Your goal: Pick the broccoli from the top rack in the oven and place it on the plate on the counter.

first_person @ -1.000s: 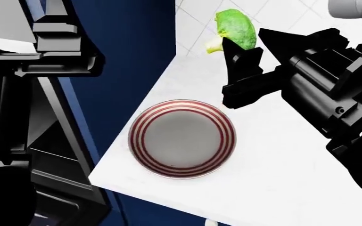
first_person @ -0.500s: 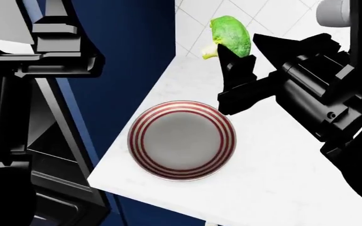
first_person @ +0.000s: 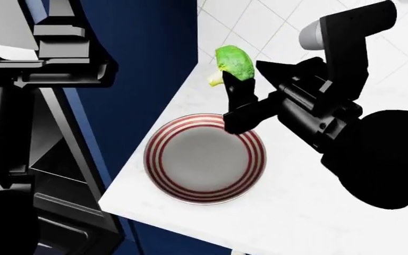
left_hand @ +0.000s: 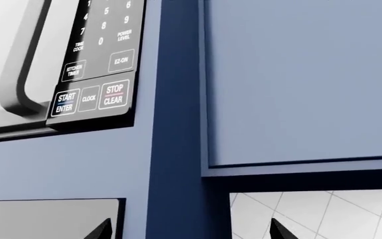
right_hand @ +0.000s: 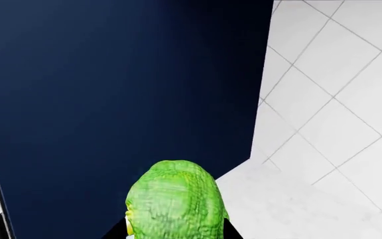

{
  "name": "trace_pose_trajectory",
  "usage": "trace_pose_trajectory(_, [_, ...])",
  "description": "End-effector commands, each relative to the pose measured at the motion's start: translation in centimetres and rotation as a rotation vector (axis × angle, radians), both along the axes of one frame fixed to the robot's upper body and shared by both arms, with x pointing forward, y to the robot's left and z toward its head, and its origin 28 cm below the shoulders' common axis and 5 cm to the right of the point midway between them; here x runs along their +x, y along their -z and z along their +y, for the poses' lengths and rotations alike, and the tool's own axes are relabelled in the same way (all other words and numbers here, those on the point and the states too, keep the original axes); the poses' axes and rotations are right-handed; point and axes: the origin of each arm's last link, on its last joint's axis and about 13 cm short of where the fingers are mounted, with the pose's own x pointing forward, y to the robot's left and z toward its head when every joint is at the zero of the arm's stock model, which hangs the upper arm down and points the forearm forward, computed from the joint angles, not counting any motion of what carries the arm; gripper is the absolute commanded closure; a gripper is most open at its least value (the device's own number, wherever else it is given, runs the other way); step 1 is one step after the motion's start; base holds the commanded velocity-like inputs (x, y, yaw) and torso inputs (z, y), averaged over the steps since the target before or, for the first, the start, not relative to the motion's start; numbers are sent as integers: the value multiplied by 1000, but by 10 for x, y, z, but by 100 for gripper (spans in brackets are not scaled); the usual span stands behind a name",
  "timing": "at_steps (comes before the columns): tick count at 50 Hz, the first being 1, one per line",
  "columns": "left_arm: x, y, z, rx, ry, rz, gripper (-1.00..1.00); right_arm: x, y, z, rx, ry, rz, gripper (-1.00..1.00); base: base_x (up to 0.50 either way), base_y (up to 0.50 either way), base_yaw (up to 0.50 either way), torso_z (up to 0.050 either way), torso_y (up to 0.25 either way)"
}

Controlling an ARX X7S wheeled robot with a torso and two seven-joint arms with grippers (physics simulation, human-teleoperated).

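Note:
My right gripper (first_person: pixel 245 79) is shut on the broccoli (first_person: pixel 234 62), a bright green floret with a pale stem. It holds the floret in the air over the far rim of the plate (first_person: pixel 204 162). The plate has red and white rings and lies on the white counter (first_person: pixel 303 212) near its left corner. In the right wrist view the broccoli (right_hand: pixel 174 199) fills the gap between the black fingertips (right_hand: pixel 234 232). The black oven (first_person: pixel 13 159) stands at the left; its top rack is hidden. My left gripper (left_hand: pixel 189 231) is open, facing a navy cabinet.
A microwave keypad (left_hand: pixel 91 74) and navy cabinet doors (left_hand: pixel 297 79) face the left wrist. A white tiled wall (first_person: pixel 261 21) backs the counter, with a navy panel (first_person: pixel 154 64) beside it. The counter's front edge (first_person: pixel 161 218) runs just below the plate.
My right gripper has carried the broccoli left and slightly down, from behind the plate to above its far rim. The right arm has swung further into view.

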Motion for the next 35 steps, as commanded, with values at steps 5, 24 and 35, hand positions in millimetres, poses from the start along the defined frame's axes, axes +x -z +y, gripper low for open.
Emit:
trace_pose_trajectory(5, [-2,-2,-1,1,2,-3,-100,19,18,9,-14,-30,47,100,0,0,0,0,2])
trace_pose_trajectory(24, [-1,0,-1,3,1,1,-100,23,48,12,-10,-39,149,100,0,0,0,0,0])
trace_pose_trajectory(35, [0,1,-2,2,3,4,-100,20,62,11,-15,-39,192,100,0,0,0,0,0])
